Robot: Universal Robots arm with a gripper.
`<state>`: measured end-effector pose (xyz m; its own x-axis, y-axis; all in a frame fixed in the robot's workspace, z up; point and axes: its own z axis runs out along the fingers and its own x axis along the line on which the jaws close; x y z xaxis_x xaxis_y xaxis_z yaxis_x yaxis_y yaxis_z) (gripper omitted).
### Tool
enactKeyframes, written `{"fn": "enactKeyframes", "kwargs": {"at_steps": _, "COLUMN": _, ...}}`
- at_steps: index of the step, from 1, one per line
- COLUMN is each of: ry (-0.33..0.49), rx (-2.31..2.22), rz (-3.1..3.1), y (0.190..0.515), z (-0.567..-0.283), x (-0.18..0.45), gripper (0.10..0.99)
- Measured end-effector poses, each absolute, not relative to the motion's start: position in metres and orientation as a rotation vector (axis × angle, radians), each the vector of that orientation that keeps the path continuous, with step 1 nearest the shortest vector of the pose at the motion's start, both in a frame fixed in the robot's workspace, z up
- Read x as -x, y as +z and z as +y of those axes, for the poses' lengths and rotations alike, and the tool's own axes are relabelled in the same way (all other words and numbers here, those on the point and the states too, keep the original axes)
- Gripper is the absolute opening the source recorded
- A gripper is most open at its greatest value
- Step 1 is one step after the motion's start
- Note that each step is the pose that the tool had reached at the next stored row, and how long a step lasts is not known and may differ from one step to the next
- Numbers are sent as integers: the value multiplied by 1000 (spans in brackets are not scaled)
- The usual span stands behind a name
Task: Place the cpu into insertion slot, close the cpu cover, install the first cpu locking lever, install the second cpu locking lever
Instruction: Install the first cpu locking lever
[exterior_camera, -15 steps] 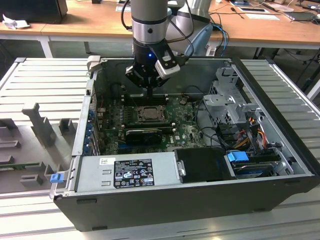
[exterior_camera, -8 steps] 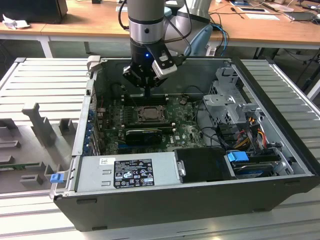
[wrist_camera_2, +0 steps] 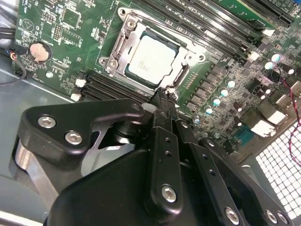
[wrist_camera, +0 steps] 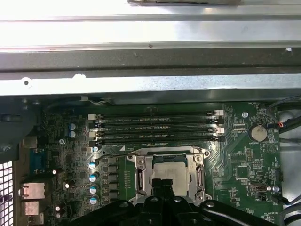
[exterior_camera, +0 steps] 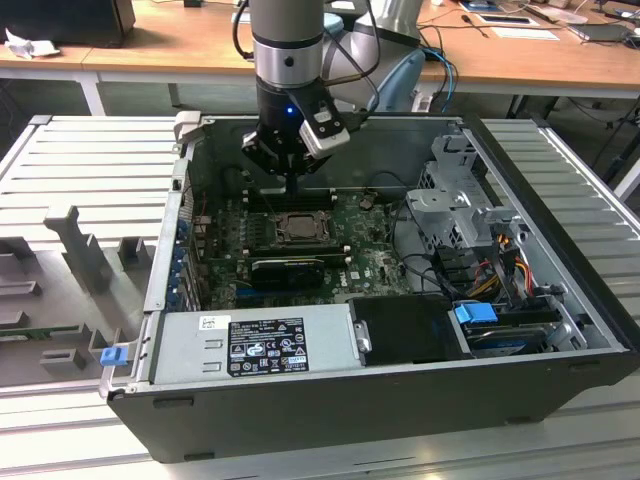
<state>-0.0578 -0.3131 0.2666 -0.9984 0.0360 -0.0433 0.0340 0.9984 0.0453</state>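
The cpu point(wrist_camera_2: 150, 59) lies flat in its socket on the green motherboard, also seen as a pale square in the first wrist view point(wrist_camera: 171, 169). The cpu cover point(wrist_camera_2: 123, 29) lies flat around it as a silvery frame point(wrist_camera: 140, 173), with the chip showing through its window. My gripper point(wrist_camera_2: 163, 94) hangs just above the socket's edge on the memory-slot side, fingers pressed together into one narrow tip with nothing between them. In the exterior view the gripper point(exterior_camera: 292, 186) stands over the socket point(exterior_camera: 297, 226) inside the open computer case.
Black memory slots point(wrist_camera: 155, 127) run beside the socket. The case wall point(exterior_camera: 400, 140) rises close behind the arm. A power supply point(exterior_camera: 250, 343), a drive cage point(exterior_camera: 455, 195) and cables point(exterior_camera: 500, 262) fill the near and right side. A coin battery point(wrist_camera_2: 39, 51) sits on the board.
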Motion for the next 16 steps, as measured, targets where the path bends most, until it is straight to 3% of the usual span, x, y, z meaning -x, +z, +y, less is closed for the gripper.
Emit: {"fn": "enactKeyframes", "kwargs": {"at_steps": 16, "ry": 69, "rx": -53, "rz": 3096, "y": 267, "z": -313, "x": 66, "gripper": 106}}
